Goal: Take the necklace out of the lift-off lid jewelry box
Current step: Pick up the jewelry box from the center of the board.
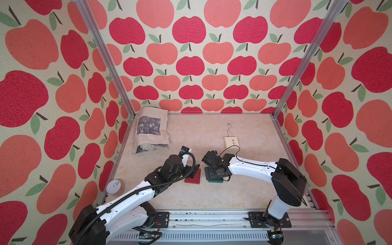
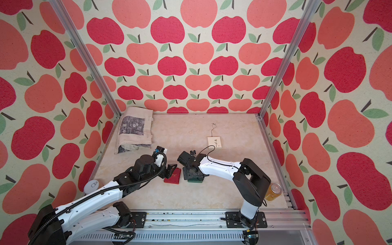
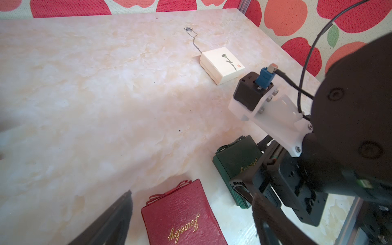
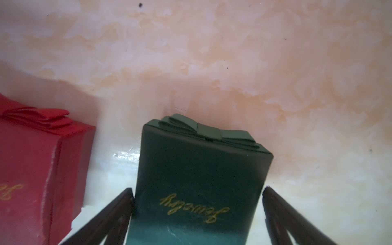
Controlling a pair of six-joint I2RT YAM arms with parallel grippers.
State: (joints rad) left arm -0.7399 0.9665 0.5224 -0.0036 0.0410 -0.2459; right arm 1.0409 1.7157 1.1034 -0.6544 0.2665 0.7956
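While the right gripper [image 4: 197, 189] straddles the green jewelry box [image 4: 201, 165], jaws apart, the left gripper [image 3: 191, 195], likewise spread, hovers above the red jewelry box [image 3: 182, 216].

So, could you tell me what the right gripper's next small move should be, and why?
Probably close the right gripper gently on the green jewelry box. Its open fingers straddle the closed box, one almost touching a side, the other with a clear gap, so nothing is gripped yet.
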